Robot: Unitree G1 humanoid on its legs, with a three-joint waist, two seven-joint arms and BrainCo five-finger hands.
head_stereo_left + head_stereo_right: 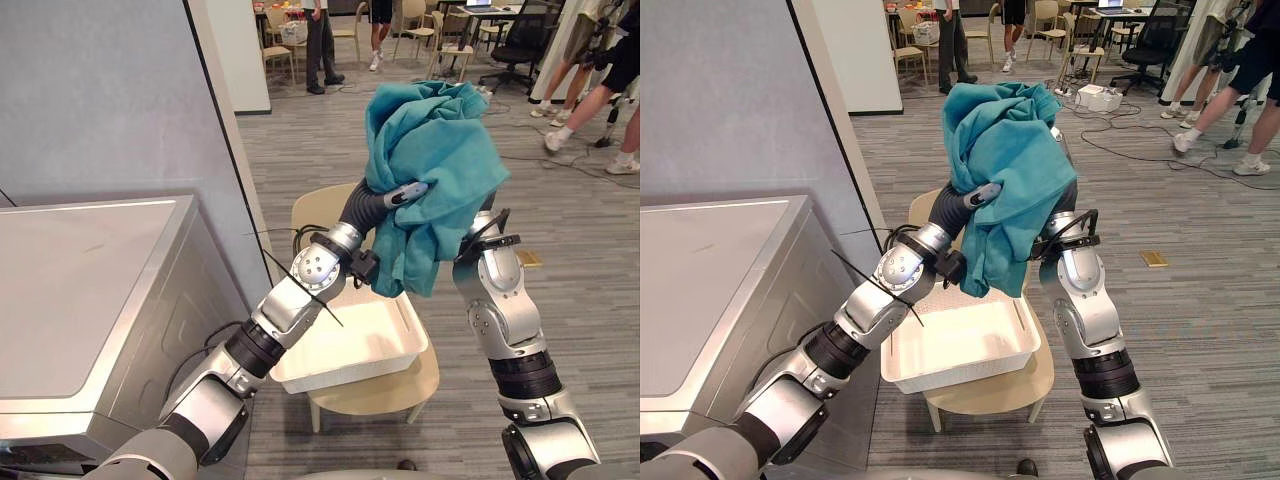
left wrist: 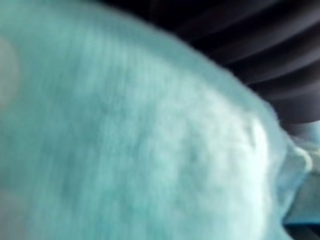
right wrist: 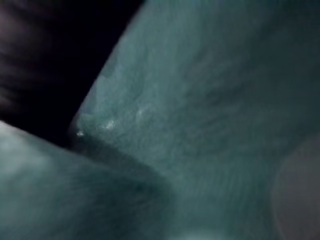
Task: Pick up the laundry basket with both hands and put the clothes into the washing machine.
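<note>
A bundled teal cloth (image 1: pixel 440 150) is held high above the white laundry basket (image 1: pixel 360 340), which sits on a low pale wooden chair (image 1: pixel 380 395). My left hand (image 1: pixel 405 192) is at the bundle's left side, with a silver finger curled into the fabric. My right hand (image 1: pixel 1068 195) comes up from below on the bundle's right side and is buried in it. The cloth hangs down towards the basket, whose visible part holds nothing. Teal fabric (image 2: pixel 150 150) lies against the left wrist camera, and the same fabric (image 3: pixel 225 100) against the right wrist camera.
The grey washing machine (image 1: pixel 80 290) stands at the left, its flat top facing me, against a grey partition (image 1: pixel 110 100). Several people (image 1: pixel 320 40) stand among chairs and desks at the back. Cables (image 1: pixel 1140 140) lie on the carpet at the right.
</note>
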